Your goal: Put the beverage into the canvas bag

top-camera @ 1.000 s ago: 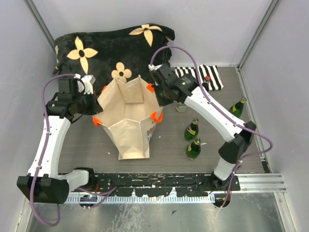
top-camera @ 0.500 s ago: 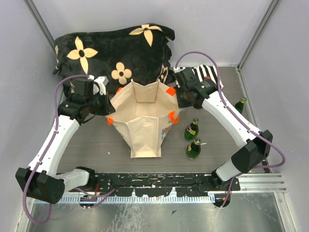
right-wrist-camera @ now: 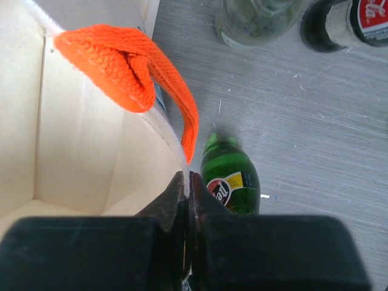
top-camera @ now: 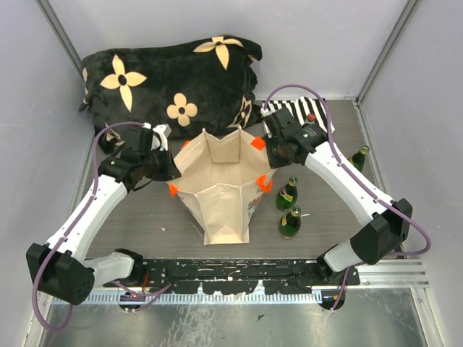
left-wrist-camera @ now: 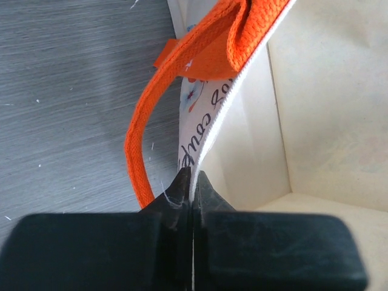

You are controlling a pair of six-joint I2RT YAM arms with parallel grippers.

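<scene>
Clear bottle [right-wrist-camera: 256, 21] & dark bottle [right-wrist-camera: 341, 24] cut off at top edge, R wrist view.

Overhead camera looks down; wrist cameras closely share the canvas bag [top-camera: 224, 206].

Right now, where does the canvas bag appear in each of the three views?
Top external: the canvas bag stands open at the picture's centre.
Left wrist: its inner wall fills the right side; the left gripper pinches its rim at bottom centre.
Right wrist: its inner wall fills the left side; the right gripper pinches its rim at bottom centre.
Shared landmark: the orange handles.
</scene>
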